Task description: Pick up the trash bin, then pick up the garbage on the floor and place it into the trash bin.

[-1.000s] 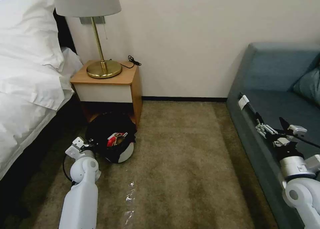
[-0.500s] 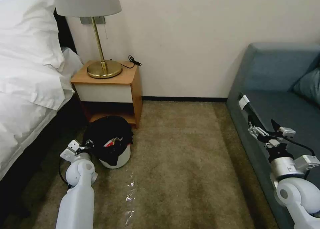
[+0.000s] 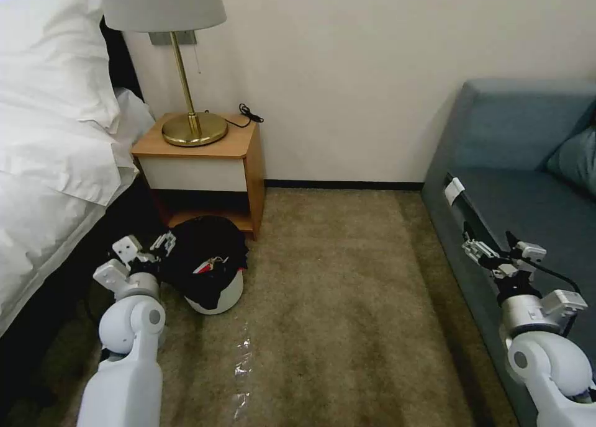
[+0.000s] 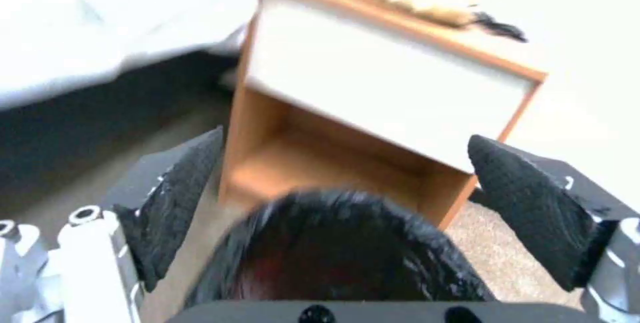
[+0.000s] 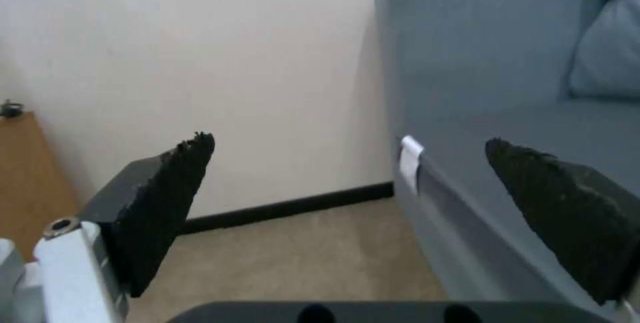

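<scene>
The trash bin (image 3: 218, 295), white with a black bag (image 3: 202, 250) draped over its rim, stands upright on the carpet in front of the nightstand. A red-and-white packet (image 3: 205, 267) of garbage shows inside it. My left gripper (image 3: 149, 247) is open just left of the bin's rim and holds nothing. In the left wrist view its fingers (image 4: 173, 188) stand wide apart, with the black bag (image 4: 340, 253) close below them. My right gripper (image 3: 487, 241) hangs open and empty over the sofa's front edge, and the right wrist view shows the gripper (image 5: 347, 143) with its jaws spread. A clear crinkled plastic piece (image 3: 241, 368) lies on the carpet.
A wooden nightstand (image 3: 205, 160) with a brass lamp (image 3: 189, 126) stands behind the bin. A bed with white linen (image 3: 49, 166) is on the left. A blue-grey sofa (image 3: 515, 185) runs along the right. Open carpet (image 3: 347, 290) lies between them.
The bin went from tilted in my left gripper to upright on the carpet. The left gripper opened and rose. The right arm sank slightly.
</scene>
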Robot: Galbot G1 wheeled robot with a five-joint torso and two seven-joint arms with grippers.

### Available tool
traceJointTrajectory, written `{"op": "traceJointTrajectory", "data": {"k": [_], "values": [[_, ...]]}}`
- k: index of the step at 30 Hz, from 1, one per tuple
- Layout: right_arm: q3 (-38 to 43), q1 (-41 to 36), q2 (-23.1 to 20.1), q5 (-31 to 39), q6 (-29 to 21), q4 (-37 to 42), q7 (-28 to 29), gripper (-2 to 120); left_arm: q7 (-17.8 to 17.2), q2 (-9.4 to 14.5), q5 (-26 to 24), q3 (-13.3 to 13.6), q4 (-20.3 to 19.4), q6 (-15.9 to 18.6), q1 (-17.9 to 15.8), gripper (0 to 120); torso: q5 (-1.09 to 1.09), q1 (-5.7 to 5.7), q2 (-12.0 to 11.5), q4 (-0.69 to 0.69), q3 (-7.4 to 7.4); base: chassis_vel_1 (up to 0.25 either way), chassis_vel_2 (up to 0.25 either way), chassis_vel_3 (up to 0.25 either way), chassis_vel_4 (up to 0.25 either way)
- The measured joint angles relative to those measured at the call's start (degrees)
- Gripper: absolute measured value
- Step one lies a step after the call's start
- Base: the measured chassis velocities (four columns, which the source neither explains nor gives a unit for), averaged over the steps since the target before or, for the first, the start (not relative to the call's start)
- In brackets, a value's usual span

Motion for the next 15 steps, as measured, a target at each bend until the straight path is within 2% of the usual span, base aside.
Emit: {"op": "traceJointTrajectory", "data": {"k": [1,2,3,5,9,11,15], "values": [[0.0,0.0,0.0,0.0,0.0,0.0,0.0,100,0.0,0.0,0.0,0.0,0.0,0.0,0.0,98,0.00,0.00,0.0,0.00,0.00,0.000,0.000,0.000,0.000],[-0.2,0.2,0.2,-1.8,1.3,-0.5,0.1,100,3.7,0.7,3.2,-0.5,-0.2,-0.9,0.4,99,-0.01,0.00,0.0,0.00,0.00,0.000,0.000,0.000,0.000],[-0.2,0.2,0.2,-1.8,1.3,-0.5,0.1,100,3.7,0.7,3.2,-0.5,-0.2,-0.9,0.4,99,-0.01,0.00,0.0,0.00,0.00,0.000,0.000,0.000,0.000],[-0.5,0.6,0.5,-7.0,3.5,-1.9,0.2,100,8.6,2.2,6.8,-0.8,-0.9,-2.4,1.3,99,-0.01,0.00,0.0,0.02,0.00,0.000,0.000,0.000,0.000],[-0.4,0.6,0.3,-11.6,3.8,-2.9,0.2,100,11.1,2.6,8.5,-1.2,-1.1,-3.8,1.4,98,0.00,0.00,0.0,0.00,0.00,0.000,0.000,0.000,0.000],[-0.3,1.3,0.1,-16.2,3.8,-3.6,0.8,100,14.3,3.4,9.6,-1.8,-1.3,-4.5,1.8,98,-0.01,0.00,0.0,0.00,0.00,0.000,0.000,0.000,0.000],[-0.5,2.0,0.3,-17.3,3.8,-3.9,1.2,100,16.8,4.1,10.1,-2.0,-1.8,-4.5,2.6,98,-0.01,0.00,0.0,0.02,0.00,0.000,0.000,0.000,0.000]]}}
